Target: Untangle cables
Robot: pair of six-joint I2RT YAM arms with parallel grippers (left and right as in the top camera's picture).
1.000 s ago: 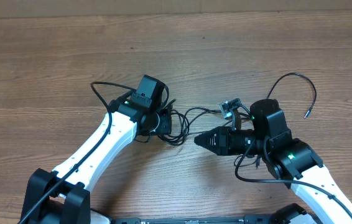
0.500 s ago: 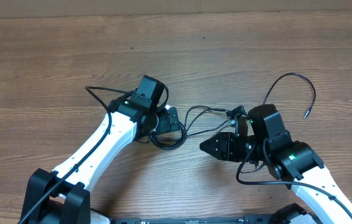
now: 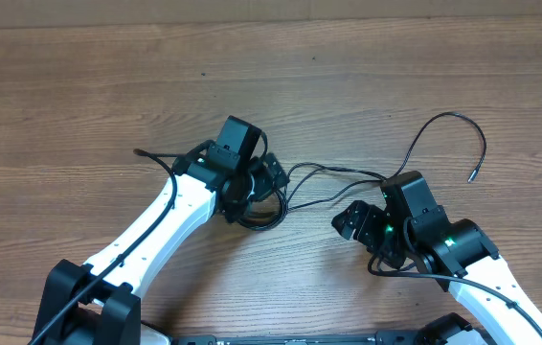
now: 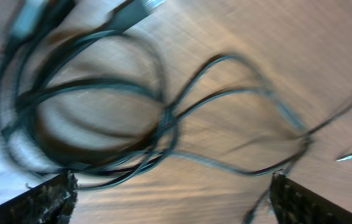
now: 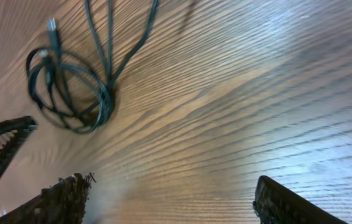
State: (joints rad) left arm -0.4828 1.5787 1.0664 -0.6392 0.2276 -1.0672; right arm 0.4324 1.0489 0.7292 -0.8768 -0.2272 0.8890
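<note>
Both of our pincers stand wide open and hold nothing. Our left gripper (image 3: 257, 184) hangs right over the round coil of the cables (image 4: 163, 121), near the middle of the table (image 3: 395, 77). Thin strands run right from the coil, and one long end curls away to the far right. Our right gripper (image 3: 351, 222) sits right of the coil, apart from it, over bare wood.

We think it is best to pinch just one strand, hold the coil down with the other pincer, and pull slowly.

A second ago the right pincer was shut and reached closer to the coil. Now it has backed off and opened. The left one opened too.
</note>
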